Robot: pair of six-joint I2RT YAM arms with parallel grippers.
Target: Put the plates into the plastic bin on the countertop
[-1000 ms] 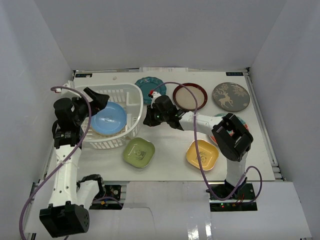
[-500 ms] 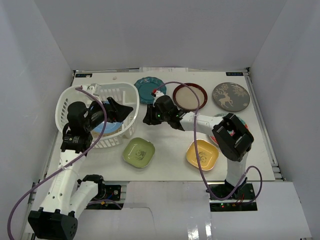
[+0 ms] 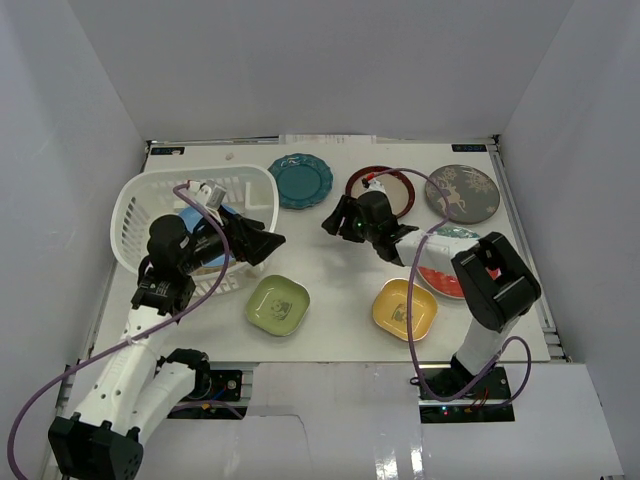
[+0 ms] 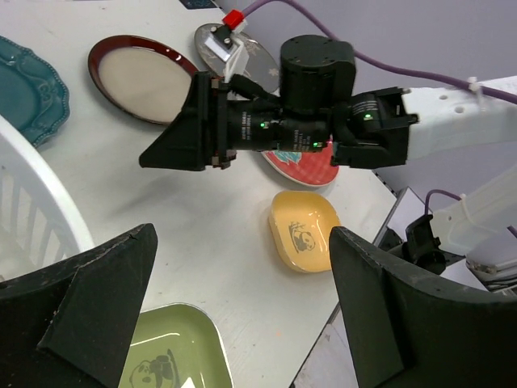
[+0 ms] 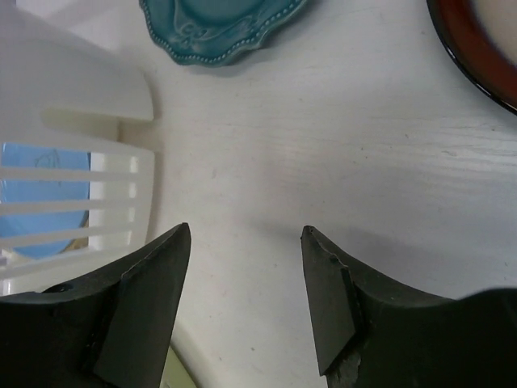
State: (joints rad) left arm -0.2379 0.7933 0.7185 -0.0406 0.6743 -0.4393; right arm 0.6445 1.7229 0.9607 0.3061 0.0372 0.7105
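Lying beyond the parted right fingers, the teal plate rests untouched.

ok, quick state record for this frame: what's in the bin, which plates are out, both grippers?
in bin: blue plate inside the white basket; anything under it cannot be told
on table: teal plate, red-rimmed plate, deer plate, red-and-teal plate, yellow plate, green plate
left gripper: open, empty, at the basket's right side
right gripper: open, empty, over bare table between the basket and the red-rimmed plate
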